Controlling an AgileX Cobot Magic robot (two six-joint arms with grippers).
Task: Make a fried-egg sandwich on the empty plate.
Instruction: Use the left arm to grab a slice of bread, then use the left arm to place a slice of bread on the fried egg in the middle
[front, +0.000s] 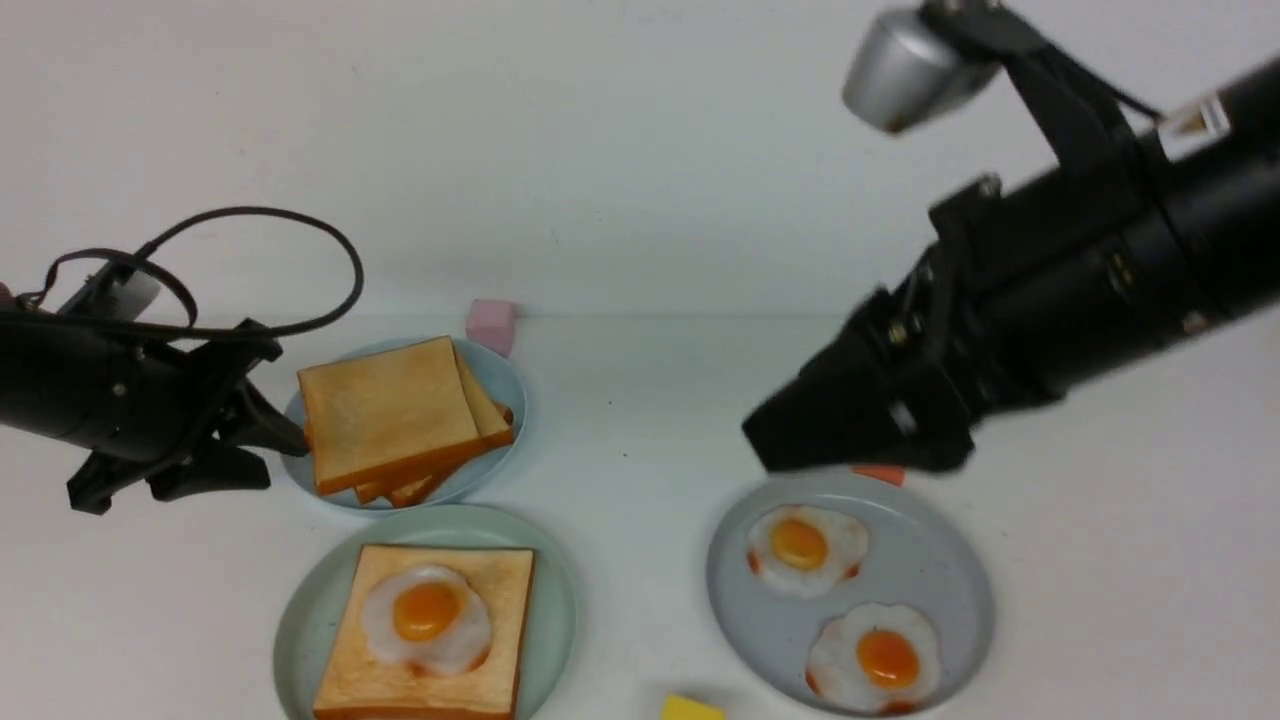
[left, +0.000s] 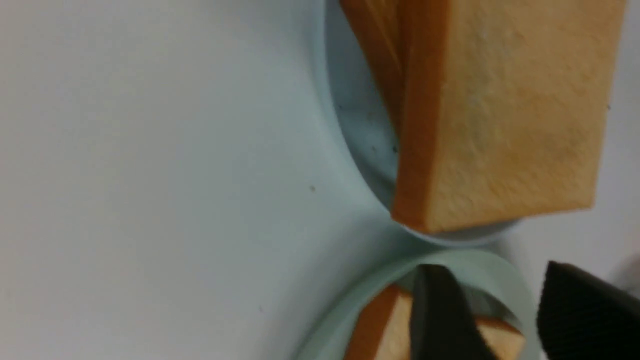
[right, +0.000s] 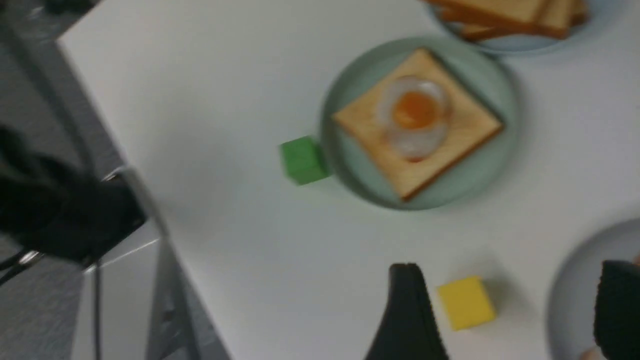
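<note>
The empty plate (front: 310, 620), mint green, now bears one toast slice (front: 500, 620) with a fried egg (front: 427, 615) on top, uncovered; the right wrist view shows the plate (right: 350, 165), toast (right: 465, 125) and egg (right: 414, 112) too. A pile of plain toast (front: 390, 410) lies on a pale-blue plate (front: 500, 375). My left gripper (front: 275, 457) is at that plate's left edge, open and holding nothing. In its wrist view the left gripper (left: 492, 267) is over the mint rim (left: 450, 257), near the pile (left: 510, 110). My right gripper (front: 800, 440) hangs raised, open and empty (right: 510, 272).
A blue-grey plate (front: 940, 570) at the right holds two more fried eggs (front: 805, 545) (front: 875, 655). A yellow cube (right: 466, 302) lies beside it, a green cube (right: 302, 160) against the mint plate, a pink cube (front: 490, 322) behind the toast pile. The table's edge runs close by in the right wrist view.
</note>
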